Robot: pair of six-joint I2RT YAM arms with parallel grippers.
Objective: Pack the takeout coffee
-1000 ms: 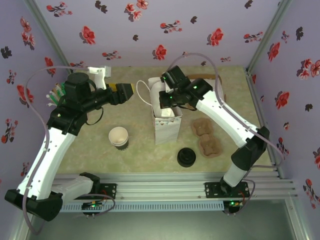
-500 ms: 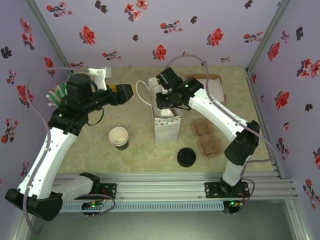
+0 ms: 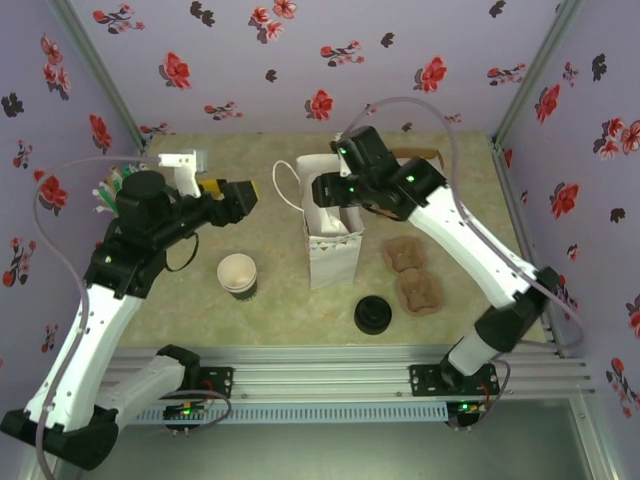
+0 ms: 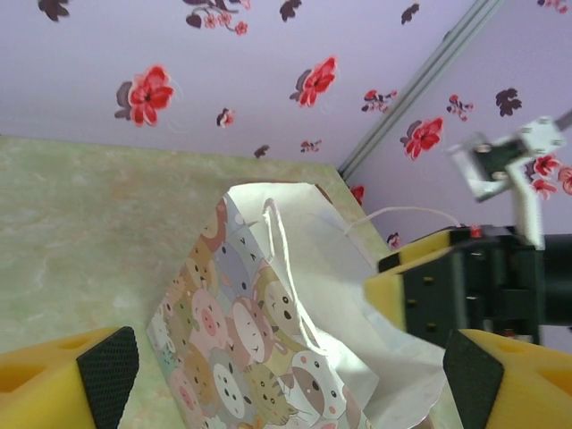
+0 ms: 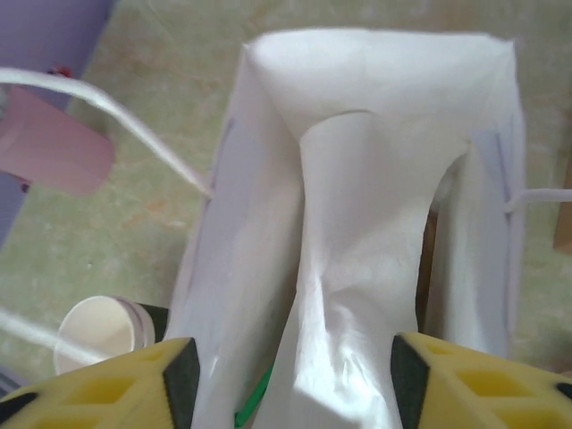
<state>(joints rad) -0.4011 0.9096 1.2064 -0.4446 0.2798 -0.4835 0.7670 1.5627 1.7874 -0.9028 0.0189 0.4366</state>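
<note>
Right claw [image 5: 290, 375] hangs right over the mouth of the paper bag [image 3: 335, 255]. Its jaws are apart at a medium gap, with nothing between the pads [image 5: 183, 380]. Crumpled white paper inside the bag lies below them.

Left claw [image 4: 290, 371] is wide and empty, held above the counter [image 3: 290, 305] left of the bag. It points at the bag but stays apart from it.

The bag stands upright mid-counter, animal print on its side, mouth open. Its white cord handle [image 3: 283, 182] flops out to the left.

Takeout coffee: cannot tell where it is. The right wrist view down into the bag gives white folds and a green sliver [image 5: 255, 393] low down, unclear what.

Lidless cup stack [image 3: 238, 273] stands on the counter left-front of the bag, apart from it. Loose black lids [image 3: 372, 314] sit stacked at the bag's front-right. One brown pulp carrier lies right of the bag, one cup well just in front of the other.
</note>
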